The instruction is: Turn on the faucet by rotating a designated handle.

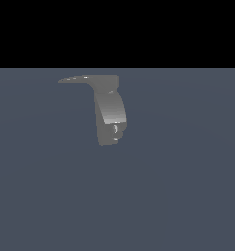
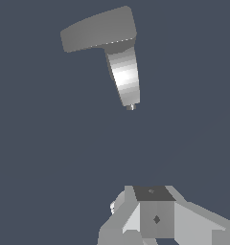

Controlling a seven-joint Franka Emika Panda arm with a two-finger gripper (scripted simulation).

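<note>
Wrist view showed you the matte grey curved faucet (image 2: 124,72) with its flat grey blade-like handle (image 2: 97,29) well apart from the jaws, touching nothing; you couldn't tell their opening.

Only the wrist view shows any of the robot: the gripper (image 2: 153,215), a blocky, faceted body in light and mid grey with white highlights. A darker grey square face sits on top, and a small dark diamond mark sits on the flat panel below it
</note>
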